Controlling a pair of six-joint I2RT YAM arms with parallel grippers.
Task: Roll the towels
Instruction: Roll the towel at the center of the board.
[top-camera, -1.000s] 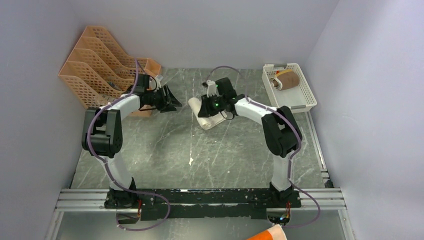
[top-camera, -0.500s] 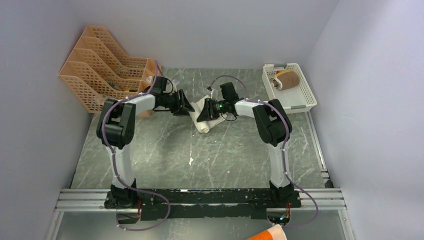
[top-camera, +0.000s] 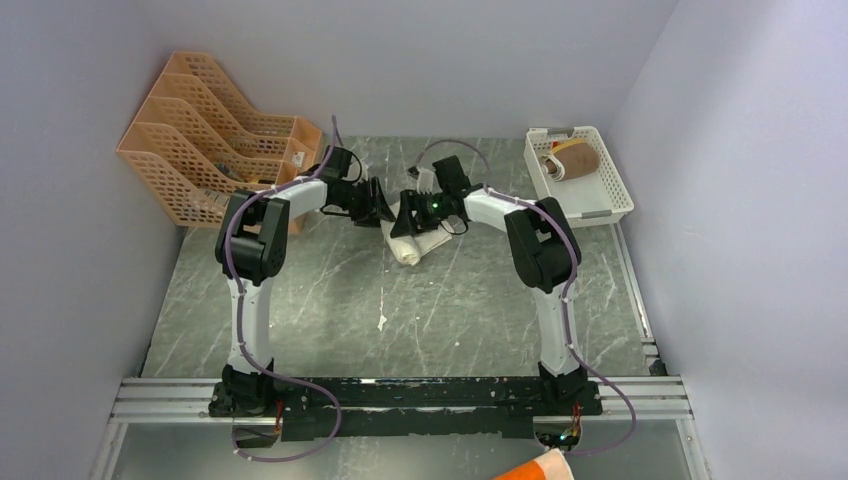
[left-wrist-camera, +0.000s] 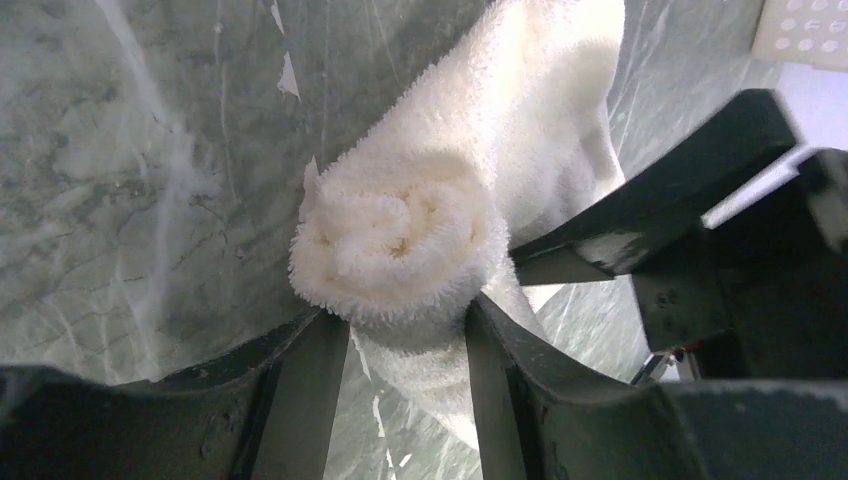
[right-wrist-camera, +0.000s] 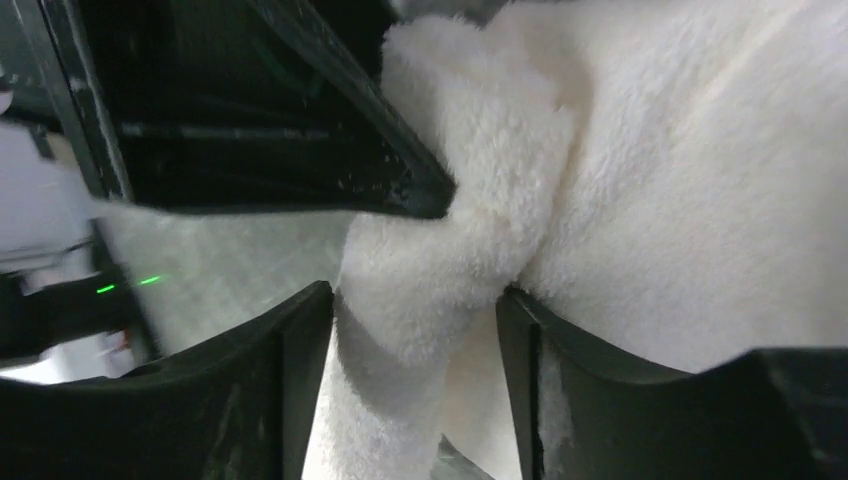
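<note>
Overhead, at the far middle of the table (top-camera: 470, 300), the left gripper (top-camera: 374, 204) and right gripper (top-camera: 408, 212) meet on the white towel (top-camera: 411, 246). Left wrist: narrowly parted fingers (left-wrist-camera: 295, 400) clamp the towel's rolled end (spiral showing). Right wrist: its fingers (right-wrist-camera: 280, 390), well apart, straddle a fold.

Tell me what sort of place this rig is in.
Probably a lab test cell: plain lavender walls box in a grey marble-pattern tabletop, an aluminium rail runs along its near edge, and the orange mesh file rack, white perforated basket and white terry towel look like props.
</note>
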